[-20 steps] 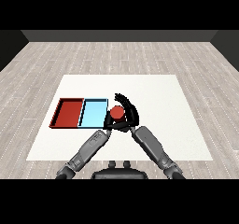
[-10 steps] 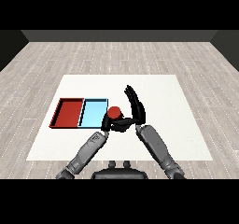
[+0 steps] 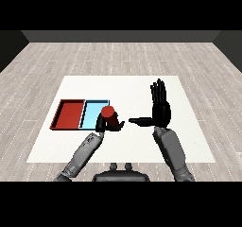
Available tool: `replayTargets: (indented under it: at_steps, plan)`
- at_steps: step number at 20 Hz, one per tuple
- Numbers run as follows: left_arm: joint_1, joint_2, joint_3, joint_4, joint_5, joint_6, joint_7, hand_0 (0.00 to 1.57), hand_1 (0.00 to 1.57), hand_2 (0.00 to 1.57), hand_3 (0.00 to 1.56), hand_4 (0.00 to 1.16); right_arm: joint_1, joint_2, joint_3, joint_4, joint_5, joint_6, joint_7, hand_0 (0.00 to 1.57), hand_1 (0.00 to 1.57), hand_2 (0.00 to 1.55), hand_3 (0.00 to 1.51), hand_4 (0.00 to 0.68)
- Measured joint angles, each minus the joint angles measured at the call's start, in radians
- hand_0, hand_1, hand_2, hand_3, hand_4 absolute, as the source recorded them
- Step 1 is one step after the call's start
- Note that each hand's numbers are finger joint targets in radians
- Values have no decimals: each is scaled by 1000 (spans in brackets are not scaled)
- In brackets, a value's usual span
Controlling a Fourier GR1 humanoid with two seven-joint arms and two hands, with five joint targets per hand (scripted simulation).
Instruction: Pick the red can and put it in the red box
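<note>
At the right edge of the light blue tray (image 3: 92, 113), the red can (image 3: 108, 112) now sits in the left hand (image 3: 107, 124), whose fingers curl round it. A moment ago the right hand (image 3: 159, 109) was at the can too; it has pulled away, fingers straight and holding nothing. The red tray (image 3: 70, 114) lies further left on the white counter (image 3: 137, 86), so the can looks ready to go there.

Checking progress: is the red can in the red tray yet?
No. The red can is in the left hand, beside the blue tray.
</note>
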Motion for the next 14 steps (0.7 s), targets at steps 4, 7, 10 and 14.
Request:
replayTargets:
  at_steps: [4,7,10,14]
  plan:
    - [0,44,47,-34,-18,-11,13,1571,1571,1571,1462,1118,79,-34,-97,24,-69,75,-59,0,0,0,0,0]
    - [-2,88,76,-83,-44,-13,58,1571,1571,1557,1458,1112,116,-55,-150,62,-94,117,-87,0,0,0,0,0]
    - [-8,143,106,-102,-77,-12,100,1571,1571,1552,1420,1119,172,-73,-166,81,-85,135,-100,0,0,0,0,0]
    - [-3,207,160,-117,-97,-28,126,1571,1571,1558,1432,1134,247,-87,-183,126,-77,167,-127,0,0,0,0,0]
